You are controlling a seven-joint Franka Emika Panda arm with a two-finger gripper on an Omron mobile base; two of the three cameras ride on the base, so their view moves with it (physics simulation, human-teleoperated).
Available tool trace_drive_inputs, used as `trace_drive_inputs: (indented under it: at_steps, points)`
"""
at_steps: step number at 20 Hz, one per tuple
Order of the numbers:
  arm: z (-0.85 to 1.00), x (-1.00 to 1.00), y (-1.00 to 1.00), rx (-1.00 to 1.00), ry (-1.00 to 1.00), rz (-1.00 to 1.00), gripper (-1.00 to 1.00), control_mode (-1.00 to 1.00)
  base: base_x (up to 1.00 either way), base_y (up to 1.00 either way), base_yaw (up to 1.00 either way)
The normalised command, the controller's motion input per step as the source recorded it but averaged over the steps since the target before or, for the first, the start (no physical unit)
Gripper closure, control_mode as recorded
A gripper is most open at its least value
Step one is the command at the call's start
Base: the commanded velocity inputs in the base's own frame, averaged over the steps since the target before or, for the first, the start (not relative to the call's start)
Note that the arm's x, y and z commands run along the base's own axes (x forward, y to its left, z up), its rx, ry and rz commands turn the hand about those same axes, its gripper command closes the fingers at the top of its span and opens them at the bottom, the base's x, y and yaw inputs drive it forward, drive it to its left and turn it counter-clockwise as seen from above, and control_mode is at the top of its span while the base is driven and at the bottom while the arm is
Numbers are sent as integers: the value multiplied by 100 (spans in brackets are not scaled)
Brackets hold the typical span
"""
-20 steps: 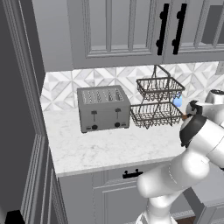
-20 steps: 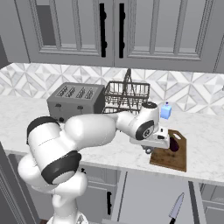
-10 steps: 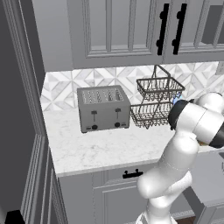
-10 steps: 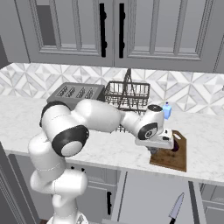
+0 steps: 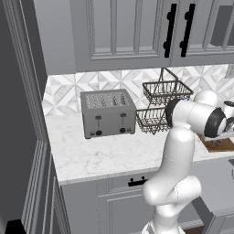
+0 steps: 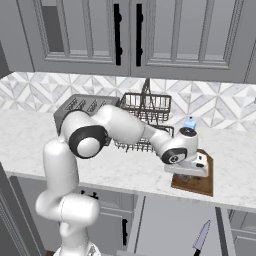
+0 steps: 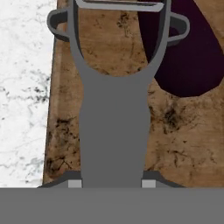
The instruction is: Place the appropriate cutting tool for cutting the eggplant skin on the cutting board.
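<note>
The fingers point(image 7: 112, 183) were clenched on the grey peeler point(image 7: 114, 118), gripping its broad handle from both sides low in the hand view, so the forked head with its blade pointed away from them. Beyond the fingers lay the cutting board point(image 7: 175, 144), its worn brown surface directly beneath the tool. The eggplant point(image 7: 192, 57) rested on the board ahead of the fingers and to their right, partly behind the peeler's far arm. To the fingers' left ran the board's edge and then the white marble tabletop point(image 7: 22, 96).

The hold seemed chosen to carry the peeler flat over the wood, ready for setting down beside the vegetable rather than on it. In the right base view the arm reached across the tabletop, its hand low over the cutting board point(image 6: 200, 184), with the wire basket point(image 6: 145, 107) and toaster point(image 6: 82, 105) behind. A knife point(image 6: 201, 236) showed down by the cabinet fronts, well apart from the fingers.
</note>
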Motion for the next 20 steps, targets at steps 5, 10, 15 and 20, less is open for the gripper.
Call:
trace_drive_inputs:
  at_steps: [5,10,15,20]
  points:
    - [-19,4,0,0,0,0,100,-100,0,0,0]
    - [-8,2,0,0,0,0,100,-100,0,0,0]
    - [-9,1,2,0,0,0,-100,-100,0,0,0]
    - [-30,0,14,0,0,0,-100,-100,0,0,0]
